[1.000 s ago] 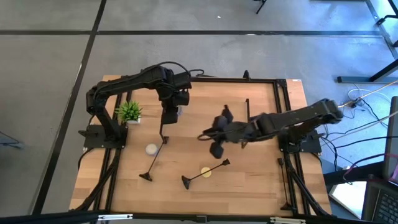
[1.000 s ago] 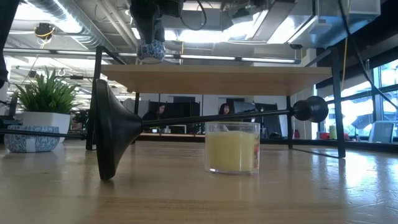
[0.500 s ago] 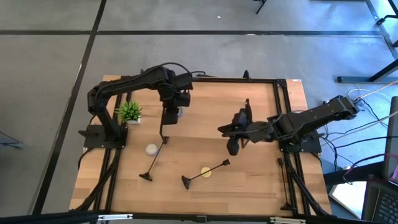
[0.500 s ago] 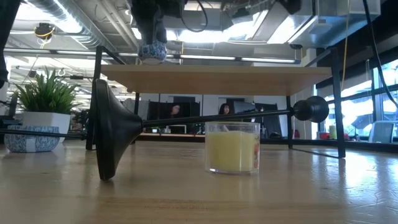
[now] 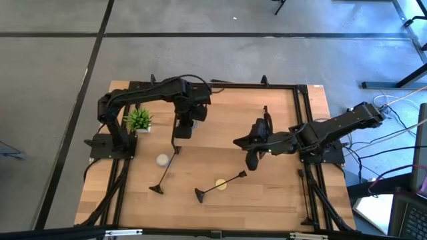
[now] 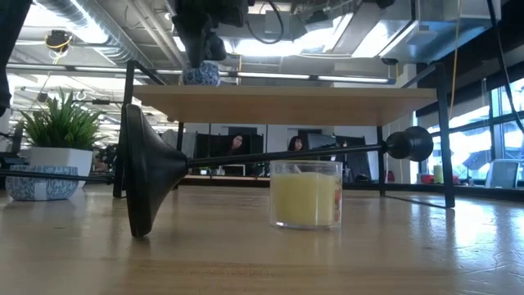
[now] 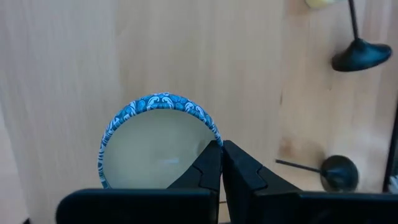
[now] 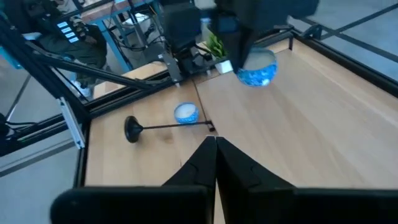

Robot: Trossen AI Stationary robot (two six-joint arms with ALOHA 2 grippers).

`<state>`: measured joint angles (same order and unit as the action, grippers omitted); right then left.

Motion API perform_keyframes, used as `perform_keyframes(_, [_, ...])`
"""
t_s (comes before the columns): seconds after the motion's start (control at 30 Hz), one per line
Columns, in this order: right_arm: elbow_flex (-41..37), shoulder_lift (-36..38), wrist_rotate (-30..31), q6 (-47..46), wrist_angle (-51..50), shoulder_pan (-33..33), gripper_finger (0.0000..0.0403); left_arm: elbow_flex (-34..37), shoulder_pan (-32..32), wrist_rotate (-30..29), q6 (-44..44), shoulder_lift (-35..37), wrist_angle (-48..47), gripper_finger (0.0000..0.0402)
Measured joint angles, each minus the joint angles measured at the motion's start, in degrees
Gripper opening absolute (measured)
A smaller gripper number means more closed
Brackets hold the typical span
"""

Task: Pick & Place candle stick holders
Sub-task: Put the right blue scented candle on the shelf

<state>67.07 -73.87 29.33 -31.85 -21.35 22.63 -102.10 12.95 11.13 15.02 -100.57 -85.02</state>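
A grey concrete floor crossed by dark lines surrounds the light wooden counter. Beyond it lies an open office with exposed ceiling ducts, bright ceiling lights and tall windows at one side.

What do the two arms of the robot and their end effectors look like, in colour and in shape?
Both arms are dark, almost black, built from slim jointed segments. The left arm stands on a black square base plate and carries a thin black cable looping above its wrist. The right arm has the same build. The left end effector and the right end effector each have two dark, wedge-shaped fingers on a black crossbar.
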Motion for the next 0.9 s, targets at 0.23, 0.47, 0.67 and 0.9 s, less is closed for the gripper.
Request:
perform_keyframes(0.23, [0.1,0.2,2.6,1.2,1.1,1.9,0.0009,0.0,3.3,-0.1,0.7,0.0,2.1,0.0002])
perform_keyframes(0.47, [0.1,0.2,2.6,0.1,1.0,2.3,0.0009,0.0,9.9,1.2,1.8,0.0,2.0,0.0002])
perform_keyframes(0.67, [0.1,0.2,2.6,-0.3,1.0,2.3,0.0009,0.0,12.7,3.3,3.8,-0.4,1.4,0.0002])
perform_keyframes(0.9, [0.2,0.2,2.6,-0.3,1.0,2.3,0.0009,0.0,12.5,4.0,6.2,-2.8,1.0,0.0002])
